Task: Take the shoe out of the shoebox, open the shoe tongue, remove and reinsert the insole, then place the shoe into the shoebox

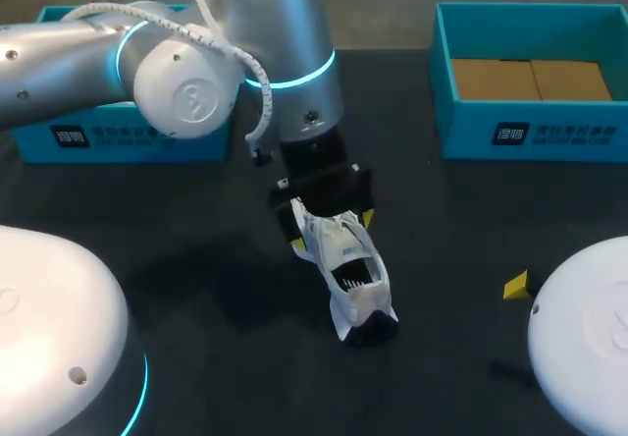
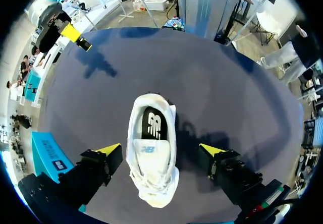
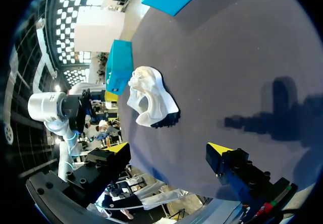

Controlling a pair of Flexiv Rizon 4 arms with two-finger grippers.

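Note:
A white shoe [image 1: 351, 277] stands on the dark table, its black insole [image 2: 153, 124] showing inside the opening. My left gripper [image 2: 160, 151] hangs open over one end of the shoe, a yellow fingertip [image 2: 108, 150] on either side and a clear gap at the far finger. In the head view the left gripper [image 1: 329, 222] sits just behind the shoe. The teal shoebox [image 1: 530, 122] stands at the back right with a brown cardboard floor. My right gripper [image 3: 169, 148] is open and holds nothing, well off from the shoe [image 3: 150, 100]; one of its fingertips [image 1: 517, 286] shows at the right.
A second teal box part [image 1: 118, 136] lies at the back left behind my left arm. Dark bare table [image 1: 461, 230] lies between the shoe and the shoebox. The arm bases fill the front corners.

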